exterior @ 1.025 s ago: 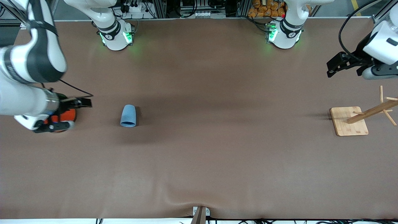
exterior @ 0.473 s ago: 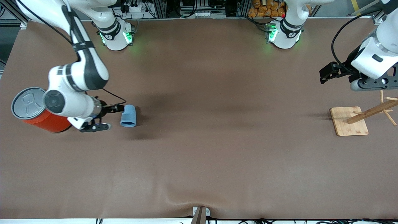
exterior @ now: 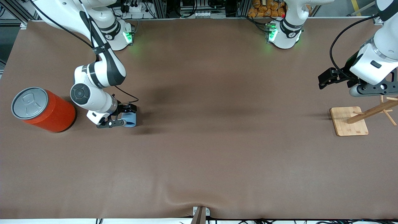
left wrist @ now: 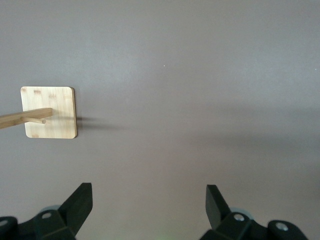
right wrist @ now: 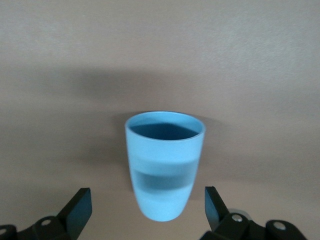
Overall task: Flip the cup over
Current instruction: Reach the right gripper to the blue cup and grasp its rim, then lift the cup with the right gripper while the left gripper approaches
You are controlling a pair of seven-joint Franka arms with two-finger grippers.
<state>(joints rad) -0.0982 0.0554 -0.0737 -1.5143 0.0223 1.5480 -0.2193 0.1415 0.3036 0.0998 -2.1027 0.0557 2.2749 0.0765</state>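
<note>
**Reaching for the tipped cup**

Lying on its side on the table [exterior: 199,161], the light-blue cup [exterior: 130,119] is partly hidden under the right gripper [exterior: 123,117]; the right wrist view shows its fingers [right wrist: 75,210] spread wide on either side, not touching it. The orange can [exterior: 43,109] stands beside it, toward the right arm's end. The left gripper [exterior: 326,77] hangs open over bare table by the wooden stand [exterior: 349,121], which the picture's edge cuts off.

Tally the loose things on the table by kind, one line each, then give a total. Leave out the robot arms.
Light-blue cup: 1
Orange can: 1
Wooden rack on a square base: 1
Total: 3
</note>
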